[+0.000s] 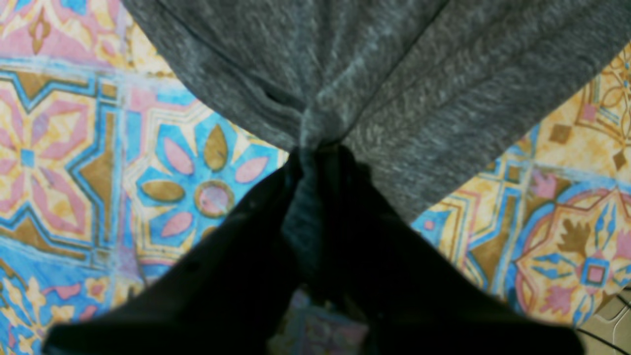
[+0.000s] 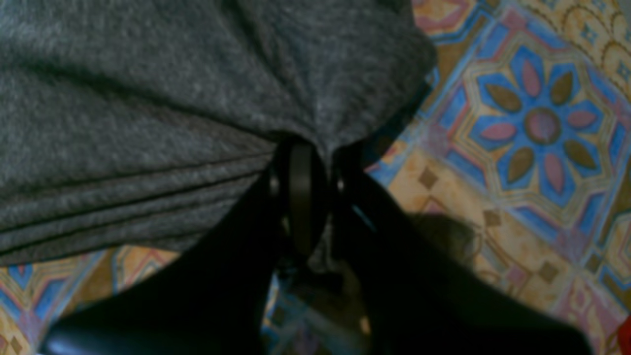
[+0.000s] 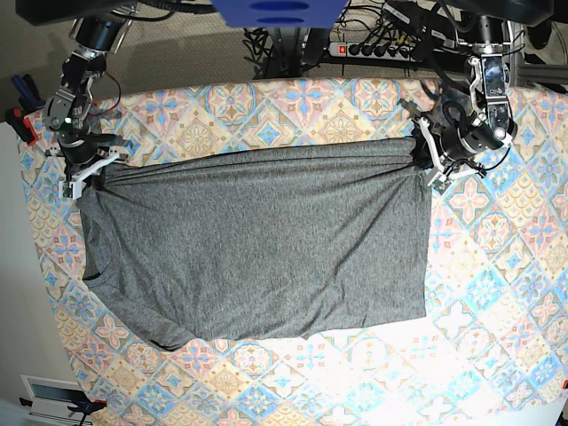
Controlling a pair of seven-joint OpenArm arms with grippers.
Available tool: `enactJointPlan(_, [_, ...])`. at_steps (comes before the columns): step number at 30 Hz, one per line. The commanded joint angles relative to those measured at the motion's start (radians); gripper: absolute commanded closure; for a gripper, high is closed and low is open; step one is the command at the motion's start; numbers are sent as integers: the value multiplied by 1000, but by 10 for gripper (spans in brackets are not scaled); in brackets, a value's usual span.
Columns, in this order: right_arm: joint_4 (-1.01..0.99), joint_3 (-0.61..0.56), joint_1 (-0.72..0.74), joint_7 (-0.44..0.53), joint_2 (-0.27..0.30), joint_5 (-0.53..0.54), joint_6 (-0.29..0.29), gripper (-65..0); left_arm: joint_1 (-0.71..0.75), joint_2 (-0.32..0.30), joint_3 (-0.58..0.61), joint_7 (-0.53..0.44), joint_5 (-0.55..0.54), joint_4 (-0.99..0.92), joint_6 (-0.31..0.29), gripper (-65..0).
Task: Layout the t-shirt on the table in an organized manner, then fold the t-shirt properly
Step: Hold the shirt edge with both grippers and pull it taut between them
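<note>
So the grey t-shirt (image 3: 257, 244) is spread mostly flat across the tile-print table (image 3: 497, 293). The left gripper (image 1: 315, 148) is pinched tight on one far corner, and the right gripper (image 2: 315, 148) is clamped on the other, fabric bunched at both.

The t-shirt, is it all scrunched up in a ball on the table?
No. In the base view the t-shirt lies spread wide over the table, with the left gripper and right gripper each pinching a corner.

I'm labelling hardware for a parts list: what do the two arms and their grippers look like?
Both arms are dark metal with exposed cables. The left gripper and right gripper have white brackets in the base view; up close the left gripper's fingers and the right's look plain black, with no markings visible.
</note>
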Motion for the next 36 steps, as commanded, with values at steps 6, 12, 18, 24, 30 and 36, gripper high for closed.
enactJointPlan(6, [6,18,-13,-36,15,-57,-62,-25,41,-11,-1,143,113,-24,6,-37])
enactJointPlan(12, [62,25,-24,-31,15,-57,-59,-195,77,-6,-6,135,101,-14,6,-205])
enactJointPlan(18, [163,25,-36,-29,15,-57,-58,-290,78,-6,-6,135,99,21,6,-301])
enactJointPlan(24, [279,26,-70,-29,15,-57,-58,-308,132,-10,-8,135,108,93,6,-302])
enactJointPlan(30, [339,23,-93,-33,-5,-57,-58,-307,172,-13,-8,135,108,134,6,-301])
enactJointPlan(36, [341,26,-106,-31,-23,-57,-58,-307,186,-13,-8,135,108,134,6,-302])
